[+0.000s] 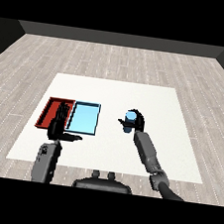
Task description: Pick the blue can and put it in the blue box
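Observation:
The blue can [129, 119] stands upright right of the table's middle. My right hand [136, 121] is curled round it, fingers behind and thumb pointing left. The light blue tray [84, 117] lies left of centre, well apart from the can. My left hand [59, 121] is held up with straight fingers and thumb out to the right, over the right part of the red tray, holding nothing.
The red tray [49, 111] lies right beside the light blue tray on its left, partly hidden by my left hand. The white table [150, 99] stretches wide behind and to the right of the can.

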Tool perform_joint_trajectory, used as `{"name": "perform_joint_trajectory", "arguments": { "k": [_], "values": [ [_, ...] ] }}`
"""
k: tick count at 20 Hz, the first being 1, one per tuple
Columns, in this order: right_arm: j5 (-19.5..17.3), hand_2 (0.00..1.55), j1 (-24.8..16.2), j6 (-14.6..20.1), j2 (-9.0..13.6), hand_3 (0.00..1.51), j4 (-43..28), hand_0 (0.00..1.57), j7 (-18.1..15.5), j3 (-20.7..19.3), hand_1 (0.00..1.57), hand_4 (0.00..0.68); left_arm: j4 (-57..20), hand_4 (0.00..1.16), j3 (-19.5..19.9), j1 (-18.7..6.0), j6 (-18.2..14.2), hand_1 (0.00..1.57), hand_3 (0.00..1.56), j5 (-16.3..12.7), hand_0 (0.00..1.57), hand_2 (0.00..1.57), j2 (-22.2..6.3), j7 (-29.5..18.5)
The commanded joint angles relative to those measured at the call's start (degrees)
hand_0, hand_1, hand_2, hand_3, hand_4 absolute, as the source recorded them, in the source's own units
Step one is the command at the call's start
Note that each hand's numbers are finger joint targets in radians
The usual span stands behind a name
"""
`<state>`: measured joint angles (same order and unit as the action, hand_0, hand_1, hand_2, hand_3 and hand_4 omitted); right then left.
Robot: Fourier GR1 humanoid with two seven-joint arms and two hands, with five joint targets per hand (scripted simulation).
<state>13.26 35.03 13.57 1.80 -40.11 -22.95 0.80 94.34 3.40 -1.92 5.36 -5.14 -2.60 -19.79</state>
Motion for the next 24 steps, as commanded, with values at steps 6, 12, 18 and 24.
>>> {"name": "perform_joint_trajectory", "arguments": {
  "k": [6,12,18,24],
  "values": [
    [-5.9,1.45,-4.7,2.5,3.9,1.39,-16.5,1.43,4.3,5.0,1.43,0.624,2.1,0.0,-5.7,-3.4,0.0,0.0,0.0,1.8,0.0,0.0,1.3,8.9],
    [-7.6,1.44,-0.8,1.5,6.6,1.41,-22.8,1.42,11.9,4.6,1.42,0.622,-4.7,0.0,-9.7,-2.9,-1.4,0.0,0.0,4.7,0.0,0.0,2.6,5.5],
    [-12.9,1.45,-9.4,4.8,3.4,1.4,-36.3,1.43,17.3,9.3,1.43,0.616,-6.9,0.0,-12.4,-4.3,-3.2,0.0,0.0,2.9,0.0,0.0,2.6,5.7],
    [-16.9,1.45,-9.9,6.0,3.3,1.4,-43.2,1.44,24.4,10.9,1.44,0.609,-10.5,0.0,-18.7,-7.3,-7.2,0.0,0.0,-0.5,0.0,0.0,2.6,7.6]
  ]
}}
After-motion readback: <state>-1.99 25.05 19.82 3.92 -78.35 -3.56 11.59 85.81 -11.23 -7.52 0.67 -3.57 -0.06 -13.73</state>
